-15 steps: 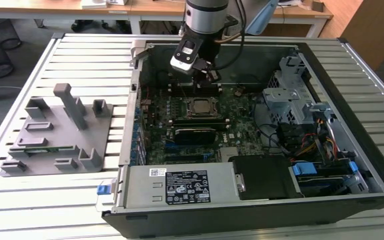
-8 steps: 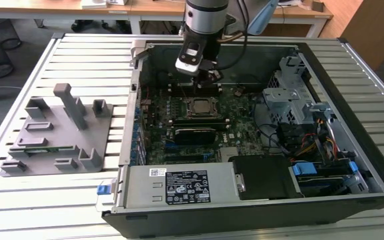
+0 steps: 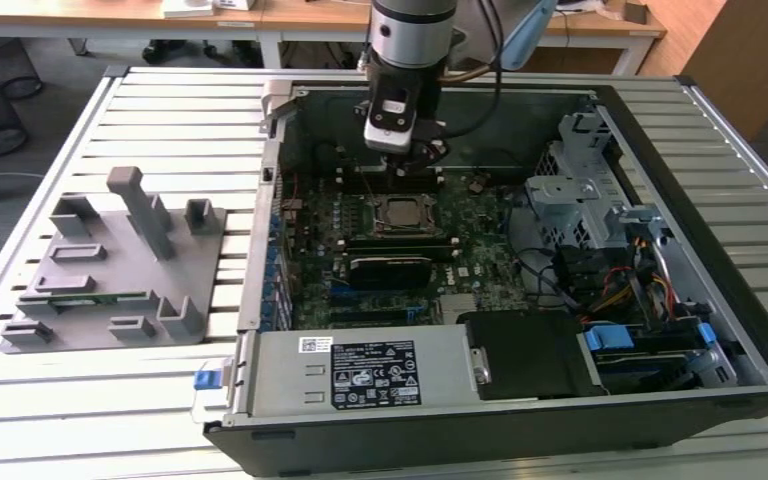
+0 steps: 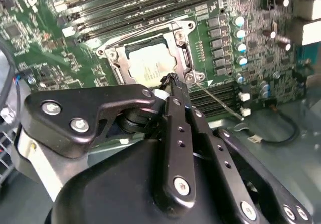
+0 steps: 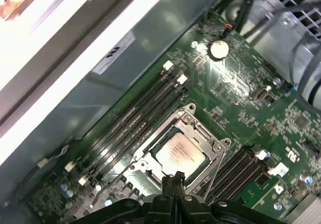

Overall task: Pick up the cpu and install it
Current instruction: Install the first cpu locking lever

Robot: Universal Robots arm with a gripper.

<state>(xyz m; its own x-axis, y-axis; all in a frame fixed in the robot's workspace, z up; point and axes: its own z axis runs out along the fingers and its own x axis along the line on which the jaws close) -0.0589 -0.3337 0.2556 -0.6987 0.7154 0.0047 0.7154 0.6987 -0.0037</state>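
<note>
Above socket (image 5: 178, 151) holding cpu (image 5: 179, 151): gripper (image 5: 173, 180) empty, jaws together; memory slots (image 5: 133, 118) flank.

so the cpu (image 4: 150, 68) is sitting flat in the socket frame (image 4: 183, 58) on the green motherboard (image 4: 45, 38), silver top facing up. the black gripper (image 4: 170, 81) sits right above the socket, fingers (image 4: 176, 91) pressed together with nothing between them. memory slots (image 4: 150, 0) run beside the socket, row of capacitors (image 4: 241, 40) on the other side
</note>
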